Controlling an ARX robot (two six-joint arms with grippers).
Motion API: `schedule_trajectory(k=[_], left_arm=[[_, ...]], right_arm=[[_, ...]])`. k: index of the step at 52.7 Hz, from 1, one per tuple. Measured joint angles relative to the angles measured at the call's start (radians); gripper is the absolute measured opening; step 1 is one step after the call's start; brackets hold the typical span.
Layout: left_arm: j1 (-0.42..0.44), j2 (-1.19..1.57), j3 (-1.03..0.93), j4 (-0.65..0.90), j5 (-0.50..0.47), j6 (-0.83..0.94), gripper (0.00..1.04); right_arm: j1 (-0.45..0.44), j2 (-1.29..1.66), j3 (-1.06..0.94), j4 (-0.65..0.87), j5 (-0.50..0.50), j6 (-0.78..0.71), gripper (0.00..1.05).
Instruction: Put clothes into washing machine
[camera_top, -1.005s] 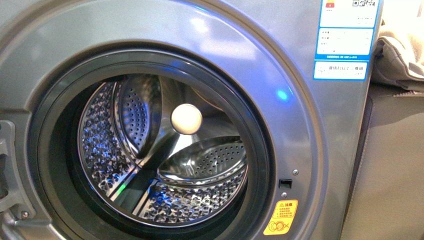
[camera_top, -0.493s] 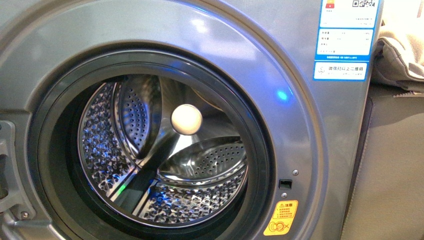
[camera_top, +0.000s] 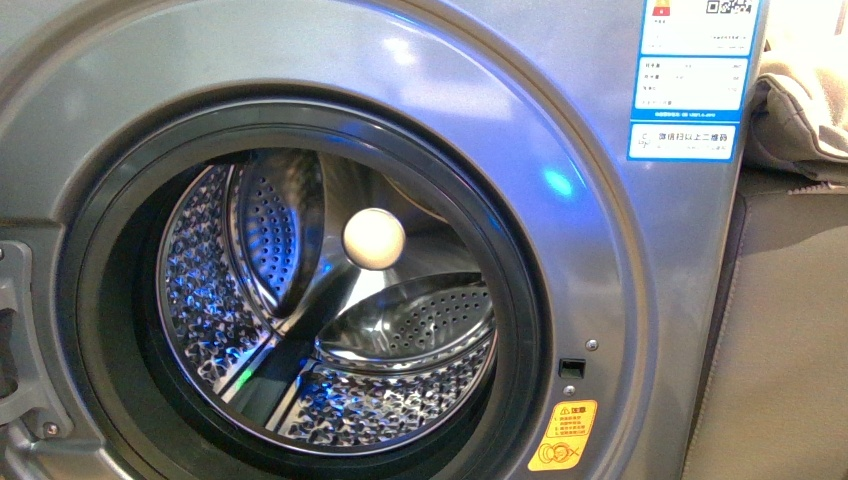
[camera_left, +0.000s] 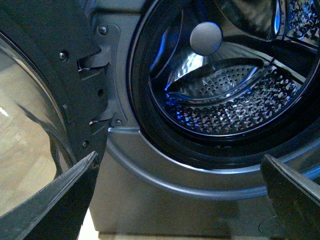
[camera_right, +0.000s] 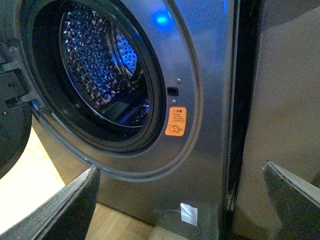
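The washing machine (camera_top: 610, 290) fills the front view, its porthole uncovered and the perforated steel drum (camera_top: 390, 405) with its pale round hub (camera_top: 373, 238) in plain sight. The left gripper (camera_left: 179, 156) hangs outside the machine, facing the lower rim of the porthole, fingers spread wide with nothing between them; the swung-open door (camera_left: 30, 125) stands just beside it. The right gripper (camera_right: 181, 166) is likewise spread and holds nothing, facing the front panel near the yellow warning sticker (camera_right: 175, 121), apart from the machine. A beige cloth bundle (camera_top: 800, 100) lies beside the washer's top corner
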Motion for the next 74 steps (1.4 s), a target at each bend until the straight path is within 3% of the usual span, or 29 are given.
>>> schedule_trajectory(k=[14, 23, 32, 38, 46, 57, 74], left_arm=[[0.0, 0.0, 0.0, 0.0, 0.0, 0.0, 0.98], [0.0, 0.0, 0.0, 0.0, 0.0, 0.0, 0.98], [0.0, 0.0, 0.0, 0.0, 0.0, 0.0, 0.98], [0.0, 0.0, 0.0, 0.0, 0.0, 0.0, 0.98], [0.0, 0.0, 0.0, 0.0, 0.0, 0.0, 0.98], [0.0, 0.0, 0.0, 0.0, 0.0, 0.0, 0.98], [0.0, 0.0, 0.0, 0.0, 0.0, 0.0, 0.98]], right_arm=[[-0.177, 0.256, 0.099, 0.331, -0.115, 0.078, 0.97], [-0.411, 0.506, 0.214, 0.628, -0.209, 0.168, 0.97], [-0.597, 0.737, 0.325, 0.818, -0.235, 0.24, 0.97], [-0.688, 0.88, 0.402, 0.812, -0.233, 0.237, 0.97], [-0.784, 1.122, 0.518, 0.694, -0.205, 0.189, 0.97], [-0.805, 1.359, 0.539, 0.621, -0.146, 0.043, 0.97], [-0.784, 1.713, 0.566, 0.653, -0.017, -0.123, 0.97]])
